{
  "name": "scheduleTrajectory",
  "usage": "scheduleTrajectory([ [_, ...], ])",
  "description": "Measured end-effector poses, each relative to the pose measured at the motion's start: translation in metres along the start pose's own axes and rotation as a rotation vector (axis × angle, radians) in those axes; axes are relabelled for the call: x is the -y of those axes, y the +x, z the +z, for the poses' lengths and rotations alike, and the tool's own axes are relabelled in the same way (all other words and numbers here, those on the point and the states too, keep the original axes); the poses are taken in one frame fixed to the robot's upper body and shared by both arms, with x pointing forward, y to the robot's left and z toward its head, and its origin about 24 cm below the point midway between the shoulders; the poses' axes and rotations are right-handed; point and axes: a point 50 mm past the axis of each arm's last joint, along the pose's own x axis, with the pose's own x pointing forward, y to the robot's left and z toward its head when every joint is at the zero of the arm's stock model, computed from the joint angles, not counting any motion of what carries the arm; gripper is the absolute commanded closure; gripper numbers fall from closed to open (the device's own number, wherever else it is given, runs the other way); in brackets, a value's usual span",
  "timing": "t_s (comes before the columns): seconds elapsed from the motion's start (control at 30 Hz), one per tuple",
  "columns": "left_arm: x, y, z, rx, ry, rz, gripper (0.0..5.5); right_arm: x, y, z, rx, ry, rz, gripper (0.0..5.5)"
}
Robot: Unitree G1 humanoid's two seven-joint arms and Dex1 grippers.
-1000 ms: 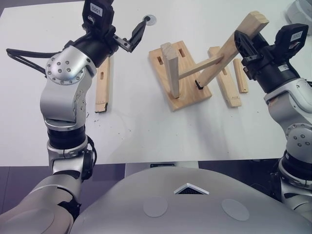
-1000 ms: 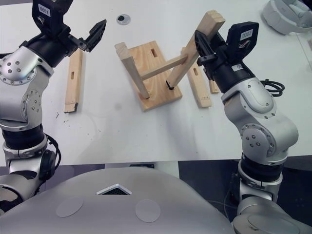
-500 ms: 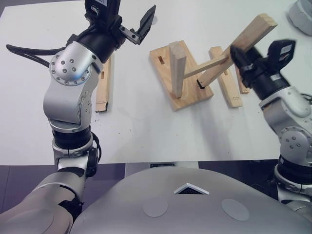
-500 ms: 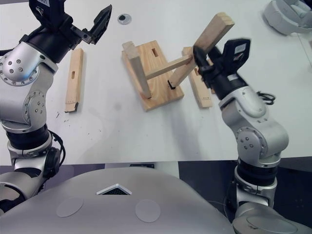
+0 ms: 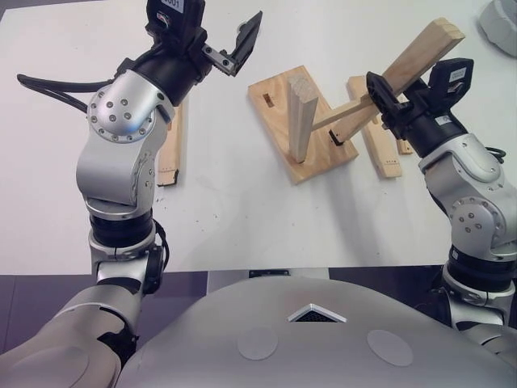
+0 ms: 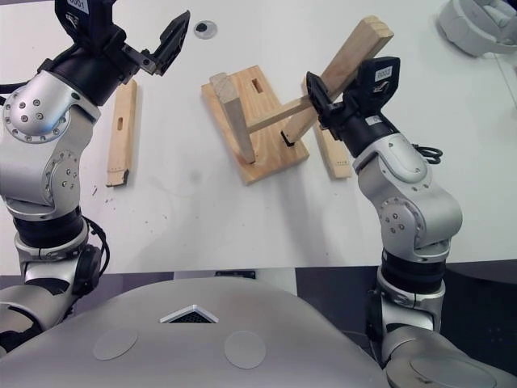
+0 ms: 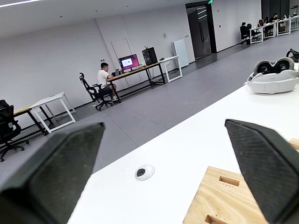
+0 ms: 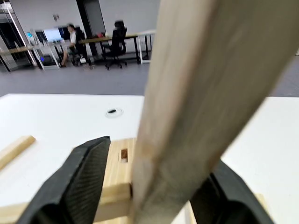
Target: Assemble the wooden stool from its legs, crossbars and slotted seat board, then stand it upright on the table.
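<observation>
The slotted seat board (image 5: 271, 93) lies flat on the white table. One leg (image 5: 300, 117) stands upright in it. A crossbar (image 5: 343, 113) joins that leg to a second leg (image 5: 424, 52), which leans steeply to the right. My right gripper (image 5: 386, 90) is open and straddles the leaning leg (image 8: 187, 93) just above the crossbar; a gap shows beside one finger (image 8: 86, 177). High over the table's back left, my left gripper (image 5: 212, 48) is open and holds nothing. A loose leg (image 5: 172, 145) lies under the left arm. Another loose leg (image 5: 378, 153) and a short crossbar (image 5: 401, 141) lie right of the board.
A round cable grommet (image 6: 204, 31) sits in the table behind the board. A white headset (image 6: 477, 24) rests at the far right corner. A black cable (image 5: 48, 85) trails from the left arm. Bare table lies between the board and the front edge (image 5: 283, 265).
My right gripper slid down the leaning leg toward the crossbar, and the leg tipped further right with the board shifting slightly. My left gripper rose and swung to the right.
</observation>
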Motion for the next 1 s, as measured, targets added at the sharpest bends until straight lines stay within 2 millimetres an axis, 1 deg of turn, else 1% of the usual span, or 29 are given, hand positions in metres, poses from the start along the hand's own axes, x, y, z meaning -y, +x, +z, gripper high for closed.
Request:
scheduleTrajectory([
  [0.13,0.000,0.000,0.000,-0.002,-0.001,0.000,0.77,0.001,-0.005,-0.006,-0.040,-0.080,0.013,2.86],
  [0.27,0.001,-0.001,-0.002,-0.007,-0.007,0.000,0.77,0.001,-0.013,-0.007,-0.040,-0.226,0.006,2.86],
  [0.3,0.001,-0.002,-0.003,-0.007,-0.010,0.000,0.77,0.001,-0.013,-0.008,-0.037,-0.241,0.004,3.04],
  [0.47,0.003,-0.001,-0.002,-0.001,-0.018,-0.002,0.77,0.000,-0.010,-0.009,-0.034,-0.220,0.000,3.68],
  [0.6,0.003,-0.001,-0.002,0.000,-0.020,-0.001,0.77,-0.004,-0.004,-0.008,-0.033,-0.196,0.026,3.69],
  [0.7,0.003,-0.001,-0.002,0.002,-0.023,0.003,0.77,-0.007,-0.004,-0.007,-0.012,-0.180,0.049,3.69],
  [0.8,0.002,-0.004,0.000,0.005,-0.023,0.035,0.77,-0.010,-0.011,-0.008,0.008,-0.170,0.100,3.69],
  [0.87,-0.002,-0.011,0.000,0.005,-0.021,0.070,0.77,-0.014,-0.016,-0.009,0.012,-0.166,0.156,3.69],
  [0.93,-0.009,-0.020,-0.001,-0.015,-0.012,0.110,0.77,-0.021,-0.026,-0.011,0.008,-0.176,0.244,3.69],
  [1.0,-0.014,-0.027,-0.004,-0.036,0.002,0.135,0.77,-0.023,-0.035,-0.012,-0.004,-0.178,0.314,3.69],
])
